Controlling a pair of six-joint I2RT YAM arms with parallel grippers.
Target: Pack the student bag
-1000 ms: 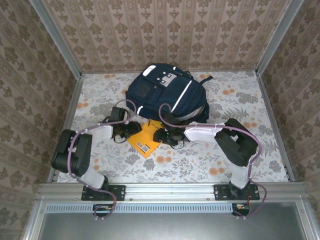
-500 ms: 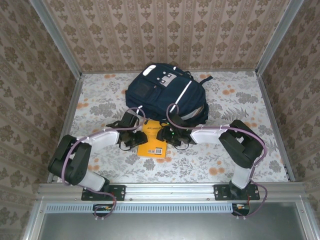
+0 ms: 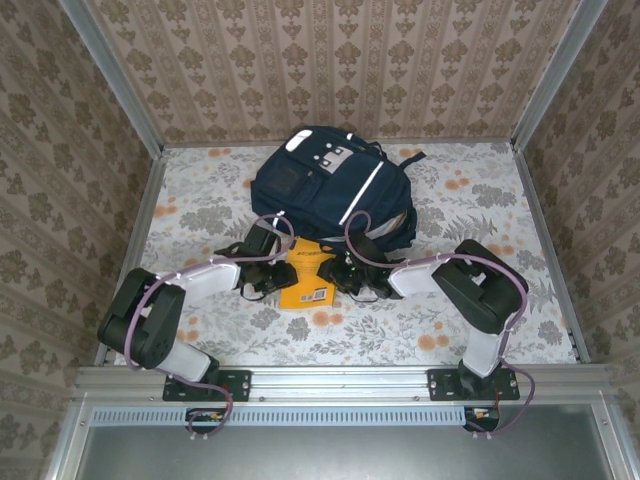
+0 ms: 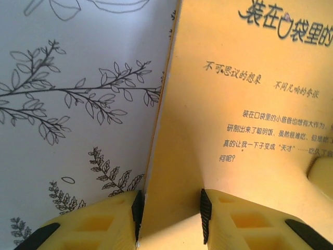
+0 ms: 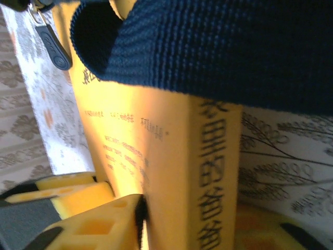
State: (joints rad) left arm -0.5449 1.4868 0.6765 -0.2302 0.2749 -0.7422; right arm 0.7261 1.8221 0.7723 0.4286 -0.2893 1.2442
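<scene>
Yellow book (image 3: 305, 282) swung square since before, nose at the student bag (image 3: 320, 185), ready to insert; my left gripper (image 4: 170, 211) and right gripper (image 5: 195, 225) pinch it.

The top camera hangs above and behind the two arms (image 3: 455, 285), looking down and forward over the whole counter (image 3: 480, 200) to the back wall (image 3: 340, 70), from well off. The left wrist camera sits right behind the left pincer (image 4: 170, 213), facing along its fingers (image 4: 93, 224), close up against the yellow book (image 4: 250, 130). The right wrist camera looks out past the right pincer (image 5: 192, 224), just as near, at the yellow book's spine under the blue bag (image 5: 234, 47). All three views share that book and the flowered counter beside it; the top and right wrist views share the bag.
</scene>
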